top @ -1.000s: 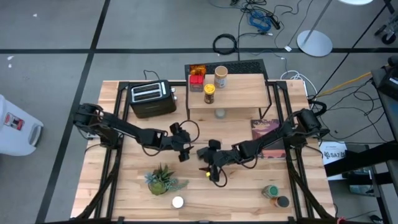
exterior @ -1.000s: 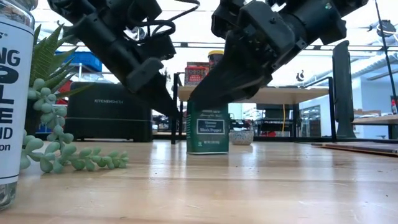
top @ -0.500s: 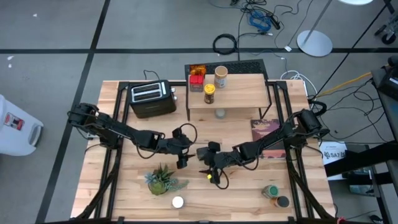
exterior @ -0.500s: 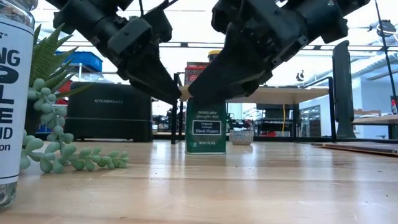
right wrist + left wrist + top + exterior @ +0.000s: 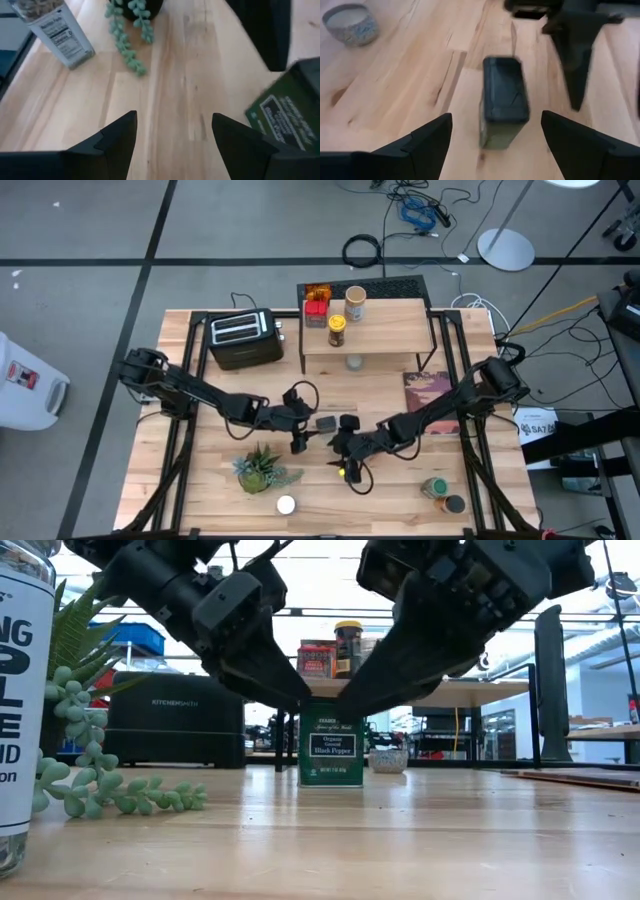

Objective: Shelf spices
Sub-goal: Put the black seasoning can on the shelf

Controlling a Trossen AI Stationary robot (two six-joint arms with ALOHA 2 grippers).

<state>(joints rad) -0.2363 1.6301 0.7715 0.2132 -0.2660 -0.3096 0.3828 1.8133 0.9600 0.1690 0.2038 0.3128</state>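
Dark square tin (image 5: 331, 747) stands upright on the table (image 5: 400, 490), between the two grippers. Left gripper (image 5: 301, 436), fingers spread, sits just beside it, not touching. Right gripper (image 5: 347, 463), fingers spread, is just on its other side. Tin partly cut off in the right wrist view. Shelf (image 5: 390, 330) stands well apart.

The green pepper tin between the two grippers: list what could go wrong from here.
1. The pepper tin stands free on the table with the left gripper and right gripper close on either side, both open; a nudge might tip it.
2. The two arms could bump each other there.
3. The plant sits near the left arm's path.
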